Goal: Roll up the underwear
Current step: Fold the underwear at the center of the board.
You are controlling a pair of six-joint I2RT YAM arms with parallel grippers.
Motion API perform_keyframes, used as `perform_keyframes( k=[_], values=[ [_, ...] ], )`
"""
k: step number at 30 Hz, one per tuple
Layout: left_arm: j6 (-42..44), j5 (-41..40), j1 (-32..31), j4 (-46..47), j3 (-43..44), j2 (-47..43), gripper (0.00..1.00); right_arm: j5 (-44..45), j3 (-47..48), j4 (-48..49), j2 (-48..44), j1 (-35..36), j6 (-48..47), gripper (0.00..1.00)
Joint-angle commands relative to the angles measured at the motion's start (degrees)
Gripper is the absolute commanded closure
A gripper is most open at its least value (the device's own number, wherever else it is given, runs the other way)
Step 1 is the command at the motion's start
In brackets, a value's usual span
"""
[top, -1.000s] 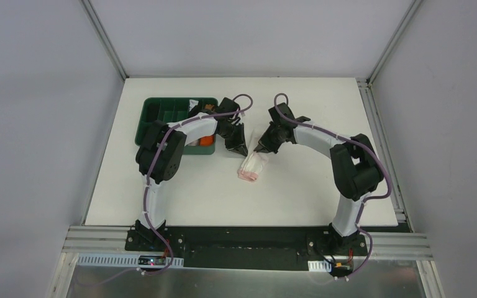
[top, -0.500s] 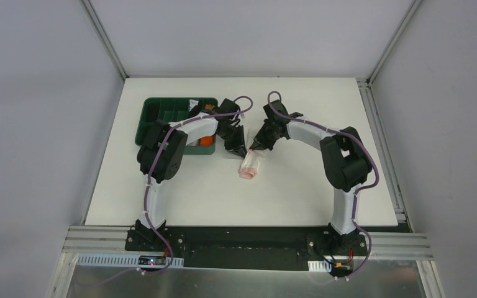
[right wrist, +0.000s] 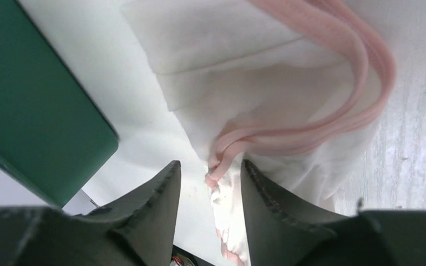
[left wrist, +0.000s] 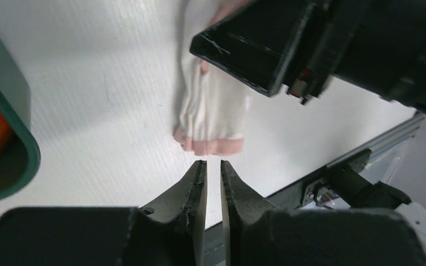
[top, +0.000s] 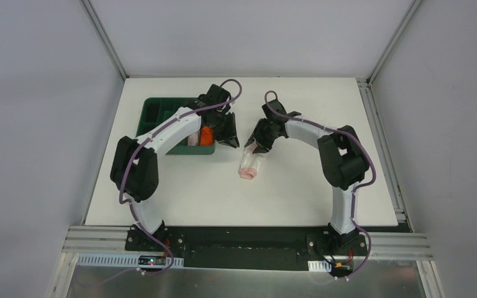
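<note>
The pale pink-white underwear [top: 251,163] with pink edging lies folded into a narrow strip on the white table, mid-centre. My right gripper [top: 253,143] sits at its far end, open. In the right wrist view the jaws [right wrist: 211,164] stand apart on either side of a bunched bit of pink edging of the underwear [right wrist: 266,83] without pinching it. My left gripper [top: 230,137] is just left of it, by the tray's right edge. In the left wrist view, the left gripper [left wrist: 213,162] shows a narrow empty gap, a little short of the underwear's [left wrist: 213,113] pink hem.
A green compartment tray [top: 155,112] stands at the back left with an orange rolled cloth [top: 206,135] in its near right corner. Its corner is close to both grippers [right wrist: 39,116]. The right gripper's black body [left wrist: 266,44] hangs above the underwear's far end.
My right gripper has opened and let go of the underwear's far end. The left arm has swung back toward the tray, its jaws parting slightly. The underwear has stayed about where it was.
</note>
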Motion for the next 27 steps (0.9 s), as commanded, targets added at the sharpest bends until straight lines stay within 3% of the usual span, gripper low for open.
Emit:
perform_keyframes(
  k=[1,4,10,12,15,17,19,27],
  values=[
    [-2.65,5.08,-0.09,-0.65,-1.93,-5.32,0.87,-1.01,1.44,-1.11,-6.33,-0.37,-1.67,0.53],
    [-4.03,7.31,-0.18,1.84,-4.81,-6.82,0.99,-1.13,0.33,-1.13,-9.94,-0.73,-1.63,0.49],
    [-6.79,12.74,-0.35,7.11,-9.48,-6.72,1.00,0.13,-6.89,-0.02,-18.97,-1.52,-1.09,0.46],
    [-7.49,12.78,-0.45,9.06,-10.66,-6.13,1.00,0.57,-11.37,1.27,-21.82,-1.71,-0.25,0.57],
    [-7.83,11.99,-0.46,11.80,-11.92,-4.50,1.00,-0.21,-18.14,5.16,-24.40,-1.52,1.27,0.85],
    [-7.95,11.18,-0.46,13.44,-12.42,-3.06,1.00,-2.43,-20.18,6.18,-23.68,-1.35,1.41,0.95],
    [-7.78,10.88,-0.46,15.36,-13.32,-1.62,1.00,-4.72,-20.21,6.44,-21.82,-0.73,0.83,1.00],
    [-4.92,10.01,-0.45,17.07,-16.37,3.85,1.00,-8.06,-21.04,9.48,-12.03,1.45,-0.22,1.00]
  ],
)
